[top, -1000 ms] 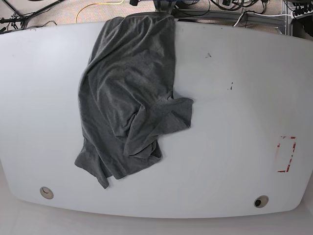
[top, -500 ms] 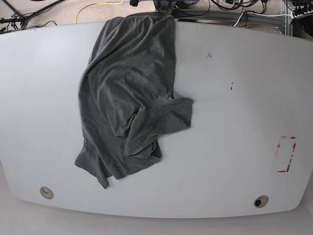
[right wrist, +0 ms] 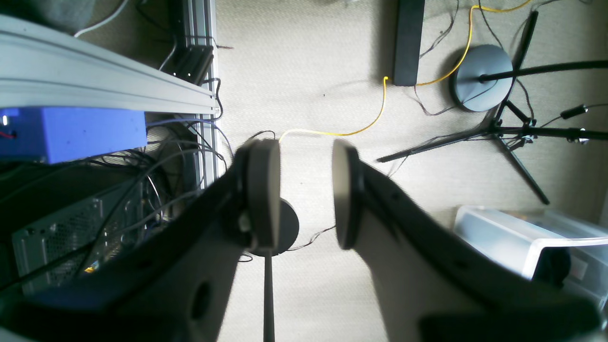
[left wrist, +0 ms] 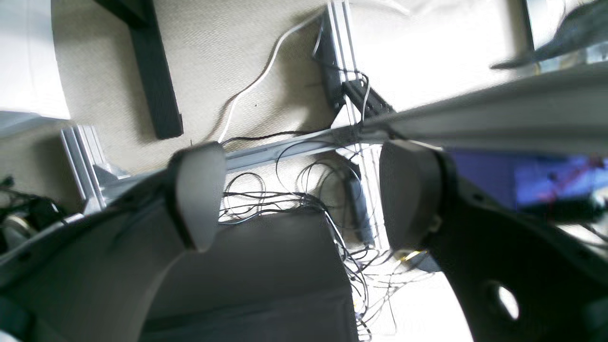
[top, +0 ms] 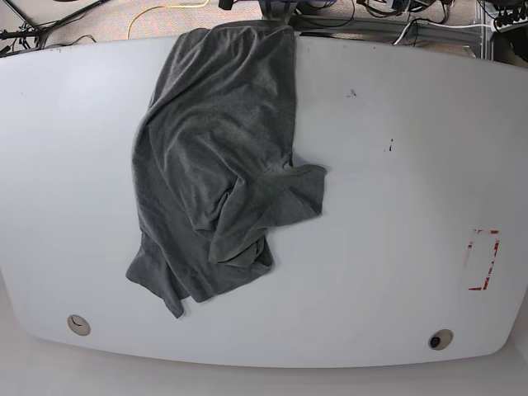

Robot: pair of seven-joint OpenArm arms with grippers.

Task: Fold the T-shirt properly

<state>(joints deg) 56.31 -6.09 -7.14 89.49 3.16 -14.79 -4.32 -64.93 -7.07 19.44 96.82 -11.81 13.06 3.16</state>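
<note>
The T-shirt (top: 219,165) lies crumpled at 10 o'clock on the bench (top: 388,206). The left claw (left wrist: 304,194) is wide and empty, the right claw (right wrist: 304,194) narrow and empty. Better to spread the cloth flat first.

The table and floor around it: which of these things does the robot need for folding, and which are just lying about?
For the job:
- T-shirt, crumpled on the table
- left hand, open and empty
- right hand, empty

Just lying about:
- red tape outline
- yellow cable
- clear bin
- blue box

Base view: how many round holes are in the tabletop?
2: one hole near the front left corner, another hole near the front right. The T-shirt may hide more.
</note>
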